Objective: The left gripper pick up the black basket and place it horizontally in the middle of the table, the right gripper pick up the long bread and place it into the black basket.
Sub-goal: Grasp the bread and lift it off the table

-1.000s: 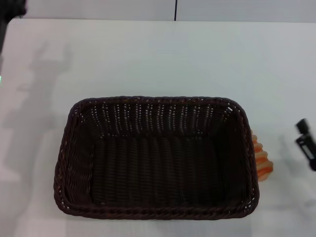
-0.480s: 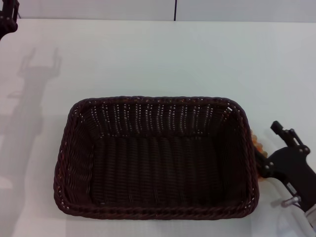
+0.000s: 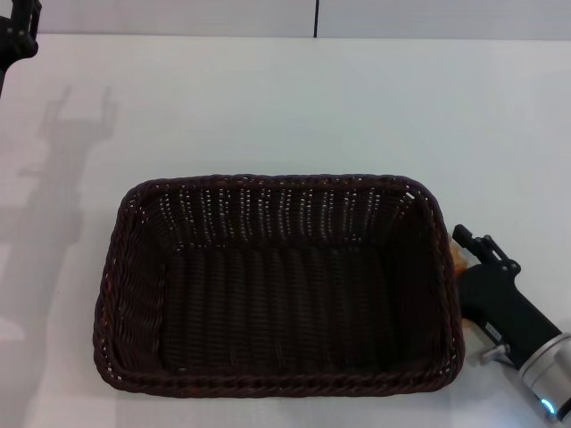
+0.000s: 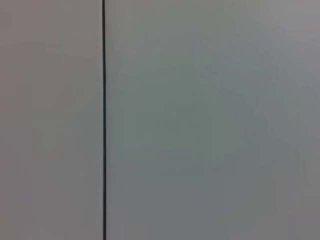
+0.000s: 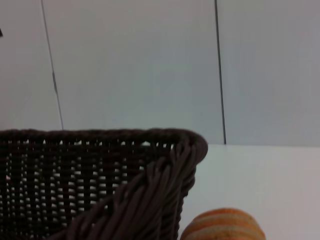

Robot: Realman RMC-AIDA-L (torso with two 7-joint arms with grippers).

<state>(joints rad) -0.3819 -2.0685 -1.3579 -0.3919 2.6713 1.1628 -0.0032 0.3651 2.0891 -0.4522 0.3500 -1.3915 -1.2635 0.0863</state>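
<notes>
The black basket (image 3: 277, 181) lies lengthwise across the middle of the table (image 3: 285, 98), empty. The long bread (image 3: 456, 259) lies on the table against the basket's right wall; only a sliver of it shows in the head view, the rest under my right gripper (image 3: 475, 241). That gripper is low over the bread, coming from the front right, its fingers apart. In the right wrist view the bread's orange-banded end (image 5: 222, 226) shows close beside the basket's corner (image 5: 165, 165). My left gripper (image 3: 20, 22) is raised at the far left corner, away from the basket; its shadow shows two prongs apart.
The basket's right wall stands directly beside the bread. Bare white tabletop lies behind and to the left of the basket. The left wrist view shows only a grey wall panel with a dark vertical seam (image 4: 103, 120).
My right gripper has come in from the right edge and moved left and down over the bread, hiding most of it. My left gripper has stayed in the far left corner.
</notes>
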